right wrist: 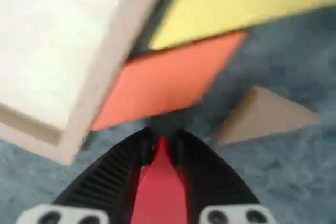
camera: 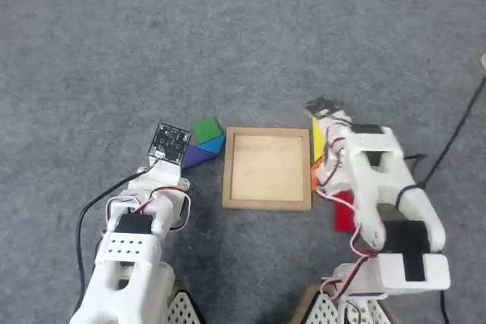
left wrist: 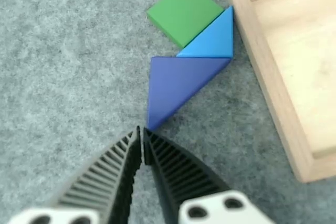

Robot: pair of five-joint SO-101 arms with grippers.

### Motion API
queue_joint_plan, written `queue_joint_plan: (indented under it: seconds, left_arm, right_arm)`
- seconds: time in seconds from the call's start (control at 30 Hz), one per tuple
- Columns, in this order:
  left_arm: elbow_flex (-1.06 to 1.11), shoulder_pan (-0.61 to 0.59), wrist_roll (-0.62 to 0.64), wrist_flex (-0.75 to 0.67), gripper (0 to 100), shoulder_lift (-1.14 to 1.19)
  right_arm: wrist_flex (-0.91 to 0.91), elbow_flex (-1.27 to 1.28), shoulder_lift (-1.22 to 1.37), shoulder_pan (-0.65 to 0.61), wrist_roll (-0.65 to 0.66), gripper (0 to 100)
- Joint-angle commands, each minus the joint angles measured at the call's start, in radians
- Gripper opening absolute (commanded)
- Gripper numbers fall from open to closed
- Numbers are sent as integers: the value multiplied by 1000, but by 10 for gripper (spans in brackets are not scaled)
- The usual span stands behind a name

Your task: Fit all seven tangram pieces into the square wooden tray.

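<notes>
**Tray empty, red piece clamped in the right gripper**

The square wooden tray [camera: 266, 201] was seen between the arms with nothing laid in it, so the work was judged to be at its opening pick. Against its right wall a yellow piece [right wrist: 247, 3] and an orange piece [right wrist: 168, 90] were found touching. Just beside its left wall an indigo triangle [left wrist: 173, 85], a light-blue triangle [left wrist: 212, 40] and a green square [left wrist: 184, 10] were clustered. The indigo's sharp corner was aimed at the left gripper [left wrist: 142, 135], whose jaws were closed on nothing. The red piece [right wrist: 160, 192] appeared pinched in the right gripper [right wrist: 161, 142]. Its long axis was set along the jaws, its tip towards the orange piece. A shift to the right, away from the tray, was judged to be called for next, with the red piece let go on the table.
</notes>
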Motion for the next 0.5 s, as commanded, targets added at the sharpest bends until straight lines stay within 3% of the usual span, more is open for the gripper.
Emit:
queue_joint_plan:
  seconds: [0.0,0.47]
  left_arm:
    - [-42,0,2,-15,14,2]
    - [-42,0,2,-15,14,2]
  right_arm:
    - [-10,-44,-67,105,-8,62]
    - [24,-230,-133,680,224,59]
